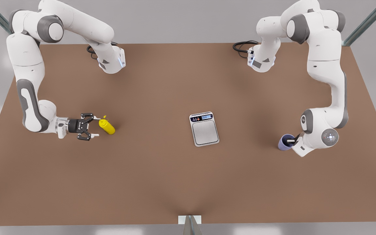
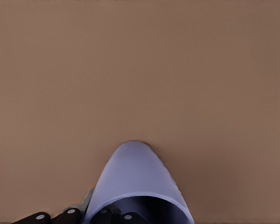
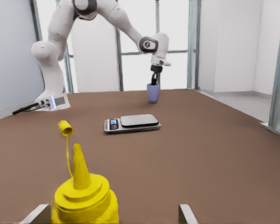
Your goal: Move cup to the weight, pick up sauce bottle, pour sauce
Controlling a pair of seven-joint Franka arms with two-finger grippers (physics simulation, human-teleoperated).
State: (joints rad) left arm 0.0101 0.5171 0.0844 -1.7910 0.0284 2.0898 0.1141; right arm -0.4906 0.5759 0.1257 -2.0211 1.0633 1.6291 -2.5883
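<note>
On the brown table (image 1: 162, 182), the scale (image 1: 204, 129) is waiting between both arms. The left gripper (image 1: 291, 141) is apparently clamping the cup (image 1: 284, 142), which must travel upright to the scale; the right gripper (image 1: 94, 127) is flanking the bottle (image 1: 107, 127), jaws spread.

no legible text anywhere, blue display on the weight (image 1: 204, 128) lit but unreadable
</note>
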